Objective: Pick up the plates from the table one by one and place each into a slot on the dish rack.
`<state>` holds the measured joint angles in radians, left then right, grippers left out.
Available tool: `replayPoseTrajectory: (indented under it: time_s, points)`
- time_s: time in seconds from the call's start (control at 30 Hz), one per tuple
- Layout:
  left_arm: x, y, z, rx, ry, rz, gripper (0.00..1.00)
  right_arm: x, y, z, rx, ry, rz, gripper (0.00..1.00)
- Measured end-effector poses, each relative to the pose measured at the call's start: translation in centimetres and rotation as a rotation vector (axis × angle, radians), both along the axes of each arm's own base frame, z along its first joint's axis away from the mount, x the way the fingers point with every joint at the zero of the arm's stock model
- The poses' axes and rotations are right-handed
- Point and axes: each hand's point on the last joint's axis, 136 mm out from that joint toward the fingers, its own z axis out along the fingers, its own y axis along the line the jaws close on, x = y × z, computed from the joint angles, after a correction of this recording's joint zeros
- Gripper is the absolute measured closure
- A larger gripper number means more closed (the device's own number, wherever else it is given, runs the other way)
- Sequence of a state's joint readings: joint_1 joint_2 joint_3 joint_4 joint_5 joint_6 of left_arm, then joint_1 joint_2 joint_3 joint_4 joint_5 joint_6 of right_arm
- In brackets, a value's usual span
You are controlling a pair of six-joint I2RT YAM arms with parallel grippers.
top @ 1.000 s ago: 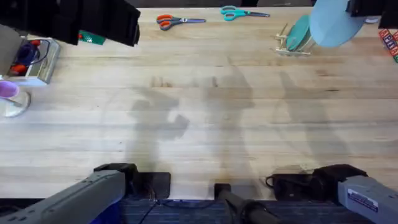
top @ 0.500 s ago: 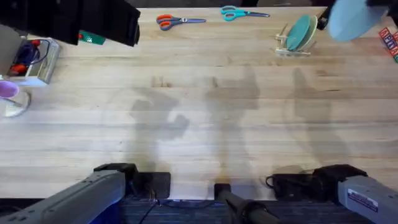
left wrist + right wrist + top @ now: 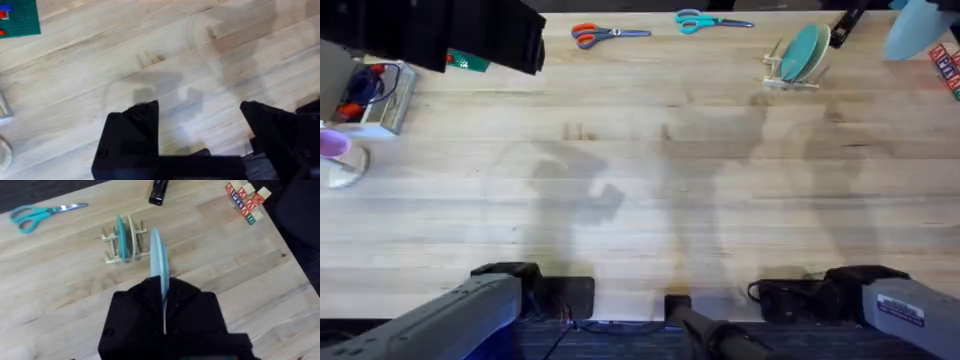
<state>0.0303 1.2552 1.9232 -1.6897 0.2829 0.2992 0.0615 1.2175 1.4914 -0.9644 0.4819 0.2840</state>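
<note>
The table [image 3: 650,170] is seen as a wide run of pale planks, bare across its middle. At its far right the rack [image 3: 124,244] stands, ahead of and below the right gripper [image 3: 162,311], with one teal plate [image 3: 120,238] already upright between its pegs; a second, paler disc seems to sit just beside it, though this cannot be told for certain. Red scissors [image 3: 608,34] and teal scissors [image 3: 37,214] lie well apart from the rack on its far side, and lettered blocks [image 3: 246,200] lie off to the other side.

The blue plate [image 3: 159,262] is held edge-on in the right gripper, whose jaws are clamped on the plate's upper rim — the plate is off the table and stands nearly vertical, near the rack but not over it. In the overhead view the blue plate [image 3: 916,28] hangs beyond the rack's right side.

The left gripper [image 3: 200,125] hangs above bare wood with its jaws spread and nothing between them.

The step in hand is judged to be the carry to the rack. Next, the plate's edge must be lined up with a free slot — parallel to the teal plate — then lowered between the pegs and released.
</note>
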Motion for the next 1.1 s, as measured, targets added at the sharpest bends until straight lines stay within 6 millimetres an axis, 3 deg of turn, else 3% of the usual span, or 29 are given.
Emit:
replayPoseTrajectory:
  time_s: [0.2,0.43,0.77,1.1]
  points:
    - [0.0,0.0,0.0,0.000,0.000,0.000,0.007,2.3,-1.5,-1.2,-0.024,0.020,-0.038,0.974]
    - [0.0,0.0,0.0,0.000,0.000,0.000,0.007,4.9,-1.6,-2.6,-0.046,0.039,-0.020,0.974]
    - [0.0,0.0,0.0,0.000,0.000,0.000,0.008,5.7,-2.8,-4.1,-0.049,0.080,-0.047,0.973]
    - [0.0,0.0,0.0,0.000,0.000,0.000,0.007,7.2,-2.6,-4.9,-0.060,0.092,-0.003,0.973]
